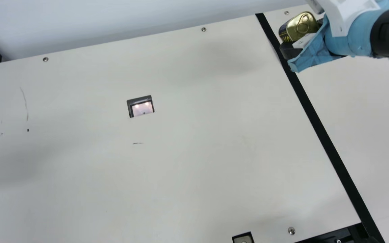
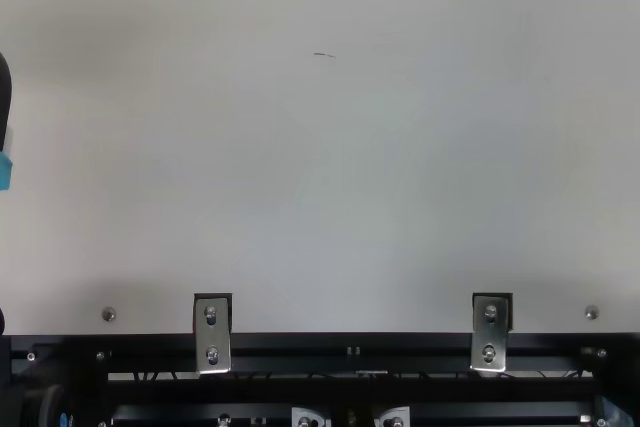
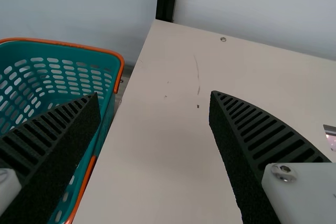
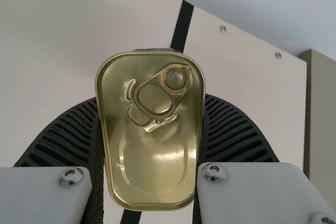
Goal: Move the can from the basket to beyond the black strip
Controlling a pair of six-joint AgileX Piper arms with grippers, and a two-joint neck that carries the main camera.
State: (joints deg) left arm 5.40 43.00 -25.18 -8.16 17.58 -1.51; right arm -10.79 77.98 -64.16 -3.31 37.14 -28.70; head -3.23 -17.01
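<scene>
At the table's near edge: 2 metal brackets (image 2: 211,332). Left gripper (image 3: 155,95) open, ribbed fingers wide apart. Green basket (image 3: 63,44), orange rim, beside the table (image 3: 157,145). Small inset panel (image 1: 140,106) mid-table. Black strip (image 1: 319,128) runs near edge to far edge. By its far end, right gripper (image 1: 297,32) clamped on the can (image 1: 303,26), gold pull-tab lid toward the wrist camera. Main view: can just right of strip; height can't tell. Pale wall (image 1: 113,17) behind.

Yellow print (image 1: 286,38) on the can (image 1: 298,27), not legible
</scene>
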